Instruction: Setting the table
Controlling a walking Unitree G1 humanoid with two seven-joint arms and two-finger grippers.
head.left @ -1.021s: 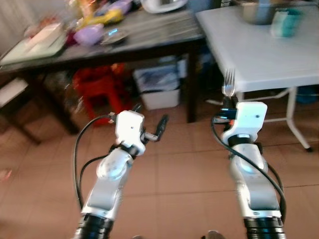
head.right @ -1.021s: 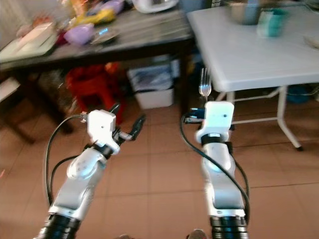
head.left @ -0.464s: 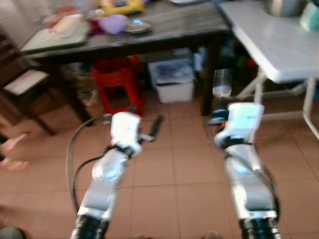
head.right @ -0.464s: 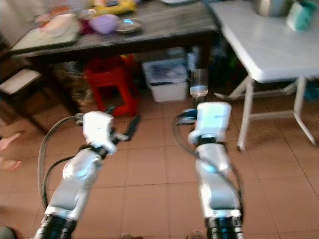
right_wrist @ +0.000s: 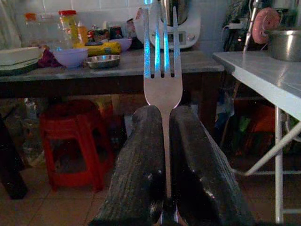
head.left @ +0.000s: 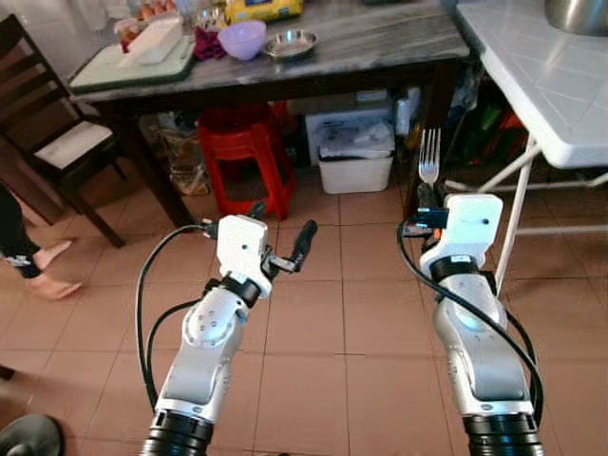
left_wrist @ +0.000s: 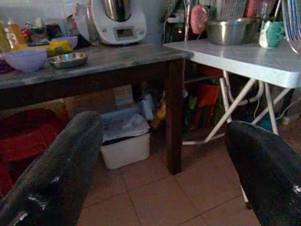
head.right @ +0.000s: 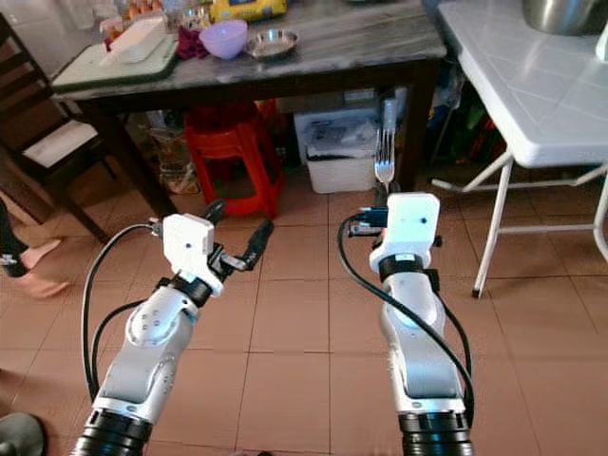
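The right gripper (right_wrist: 162, 155) is clamped on a fork (head.left: 429, 163), handle pinched between its two fingers and tines pointing up, held out in front of the robot at the centre right of the head view, above the tiled floor (head.left: 313, 351). The left gripper (head.left: 281, 236), at centre left, holds nothing and its fingers (left_wrist: 56, 174) stand wide apart. This looks like the carrying step: the fork is in hand but not yet over any surface. A dark surface (head.left: 380, 43) runs across the top of the frame, bearing a purple bowl (head.left: 241, 39), a small metal dish (head.left: 291, 42) and a tray (head.left: 104, 76) at its left end; a white surface (head.left: 541, 85) fills the upper right corner, with a metal pot (head.left: 579, 11) at its far edge. Under the dark surface sit a red stool (head.left: 242, 152) and a white bin (head.left: 356, 161). A person's bare feet (head.left: 43, 271) show at the left edge. Next, I judge, the robot must walk closer to one surface, keep the fork level above its edge, and lower it onto a bare patch before releasing.
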